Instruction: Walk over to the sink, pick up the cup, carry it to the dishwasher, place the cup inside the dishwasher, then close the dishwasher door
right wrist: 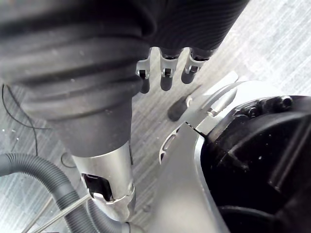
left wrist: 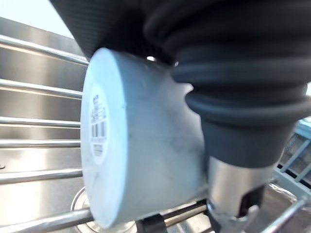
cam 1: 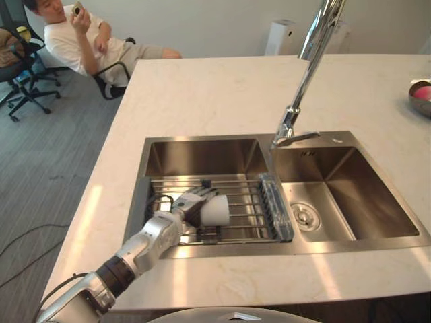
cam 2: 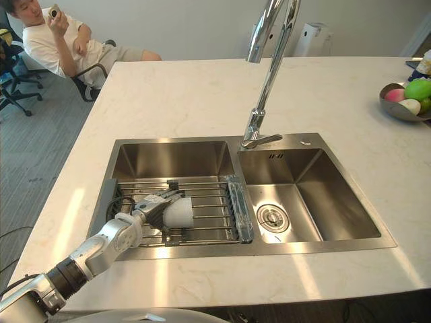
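The left hand (cam 1: 189, 204) is spread open at a smooth white cup (cam 1: 219, 212) on the sink's (cam 1: 202, 156) steel wire rack (cam 1: 246, 200).

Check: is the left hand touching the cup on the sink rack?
Touching. The left wrist view shows the left hand pressed against the cup; the left eye view shows fingers spread open beside it.

The light is bright and even and falls from above. Pale streaks of glare lie across the near part of the counter (cam 1: 81, 229), and the faucet (cam 1: 306, 60) carries hard white highlights. The steel walls of the sink (cam 2: 316, 195) mirror the light, with soft shade in the left basin's near corner. In the left wrist view the cup (left wrist: 146, 160) is brightly lit on its base, while the dark cover of the left hand (cam 1: 188, 204) sits in shadow.
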Motion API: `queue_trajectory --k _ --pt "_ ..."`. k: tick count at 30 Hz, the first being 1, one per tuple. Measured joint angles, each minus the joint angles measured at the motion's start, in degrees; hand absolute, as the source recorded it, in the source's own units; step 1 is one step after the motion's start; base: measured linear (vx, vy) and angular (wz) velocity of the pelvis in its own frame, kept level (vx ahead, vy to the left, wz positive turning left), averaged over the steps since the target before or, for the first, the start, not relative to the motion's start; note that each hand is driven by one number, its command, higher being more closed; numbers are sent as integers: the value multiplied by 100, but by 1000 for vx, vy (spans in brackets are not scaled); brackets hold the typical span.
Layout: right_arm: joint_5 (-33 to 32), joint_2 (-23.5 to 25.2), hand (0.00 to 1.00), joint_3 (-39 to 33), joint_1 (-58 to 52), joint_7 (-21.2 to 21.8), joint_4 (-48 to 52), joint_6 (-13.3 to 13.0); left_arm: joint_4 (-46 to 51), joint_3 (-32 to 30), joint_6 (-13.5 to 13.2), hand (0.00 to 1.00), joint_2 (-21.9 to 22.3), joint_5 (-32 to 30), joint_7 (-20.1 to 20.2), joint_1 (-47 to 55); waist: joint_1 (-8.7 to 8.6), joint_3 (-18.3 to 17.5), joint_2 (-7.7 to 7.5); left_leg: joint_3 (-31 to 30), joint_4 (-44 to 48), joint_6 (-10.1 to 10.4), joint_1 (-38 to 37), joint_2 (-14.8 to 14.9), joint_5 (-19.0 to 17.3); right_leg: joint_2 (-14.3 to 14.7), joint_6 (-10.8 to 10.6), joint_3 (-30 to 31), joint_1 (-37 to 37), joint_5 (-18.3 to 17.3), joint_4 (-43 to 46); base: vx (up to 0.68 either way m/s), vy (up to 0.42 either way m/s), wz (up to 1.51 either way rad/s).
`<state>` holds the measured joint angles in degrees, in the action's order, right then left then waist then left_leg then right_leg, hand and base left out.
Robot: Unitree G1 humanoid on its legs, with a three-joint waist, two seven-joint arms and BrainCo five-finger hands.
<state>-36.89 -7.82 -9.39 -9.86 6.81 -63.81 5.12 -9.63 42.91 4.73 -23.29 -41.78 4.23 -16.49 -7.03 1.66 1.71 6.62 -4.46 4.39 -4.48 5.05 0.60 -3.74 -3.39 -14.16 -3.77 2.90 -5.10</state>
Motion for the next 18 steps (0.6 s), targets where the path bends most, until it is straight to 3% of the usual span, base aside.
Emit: queue_trajectory --k 9,10,18 --pt "-123 -27 0 127 4 -14 -1 -3 11 44 285 0 34 -36 312 -131 -20 -3 4 64 -4 3 -39 -3 -7 1 4 79 1 3 0 0 0 -3" --pt "-125 -44 0 189 4 -58 2 0 11 44 312 100 50 -159 403 -165 -21 -4 4 81 -20 3 -44 -5 -7 -1 3 91 3 2 0 -13 1 -5" --pt "-214 -69 0 236 -2 -125 6 5 -7 38 398 100 164 -748 643 -251 -71 -8 6 127 -30 28 -53 -21 -24 -7 -16 154 21 -10 0 -13 2 -2"
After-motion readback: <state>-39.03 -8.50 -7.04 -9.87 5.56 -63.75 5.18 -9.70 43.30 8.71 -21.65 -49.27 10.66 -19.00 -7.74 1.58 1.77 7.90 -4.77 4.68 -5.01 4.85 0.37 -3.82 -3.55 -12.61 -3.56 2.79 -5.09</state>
